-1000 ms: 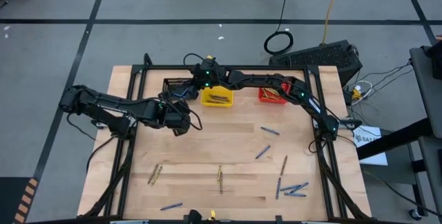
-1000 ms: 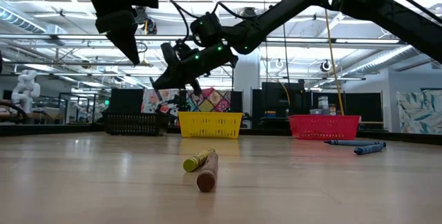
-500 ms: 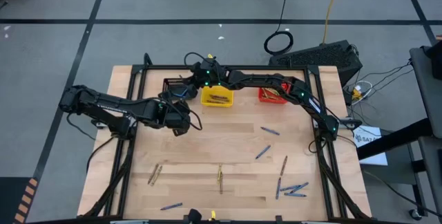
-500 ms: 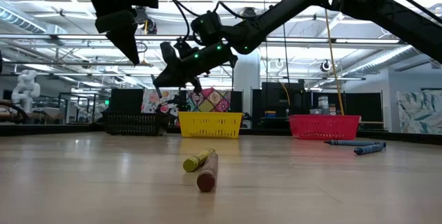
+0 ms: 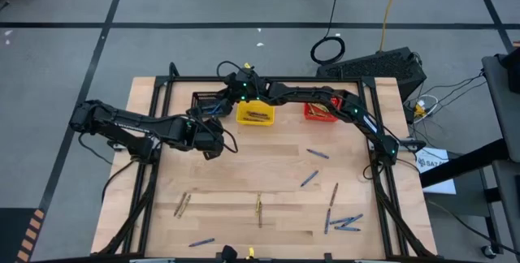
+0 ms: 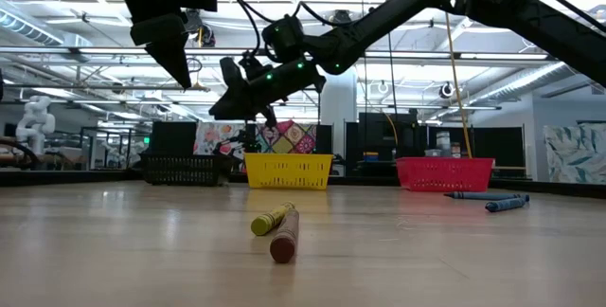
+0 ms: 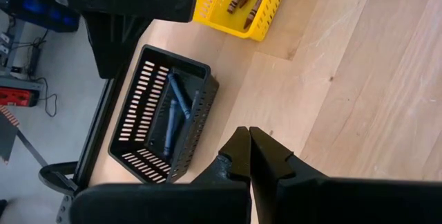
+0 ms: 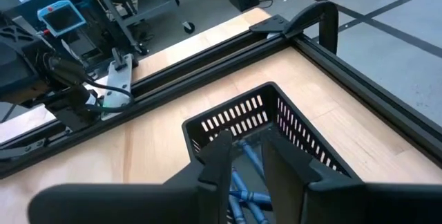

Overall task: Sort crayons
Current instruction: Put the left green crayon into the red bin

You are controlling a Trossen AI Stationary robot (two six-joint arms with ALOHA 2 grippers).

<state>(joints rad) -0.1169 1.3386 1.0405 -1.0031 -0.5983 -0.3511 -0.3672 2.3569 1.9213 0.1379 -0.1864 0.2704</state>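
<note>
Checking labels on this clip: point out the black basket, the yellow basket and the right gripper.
black basket [image 7: 197, 106], left wrist view, on its mesh side wall.
yellow basket [image 6: 288, 171], low view, on its front wall.
right gripper [image 8: 246, 156], right wrist view, midway between its parted fingers, above the black basket.

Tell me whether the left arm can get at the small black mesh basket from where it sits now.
Probably yes. The left gripper, fingers shut and empty, hangs beside the small black mesh basket, with only bare wooden table between them. The right gripper hovers over that basket, though, and could crowd it.
</note>
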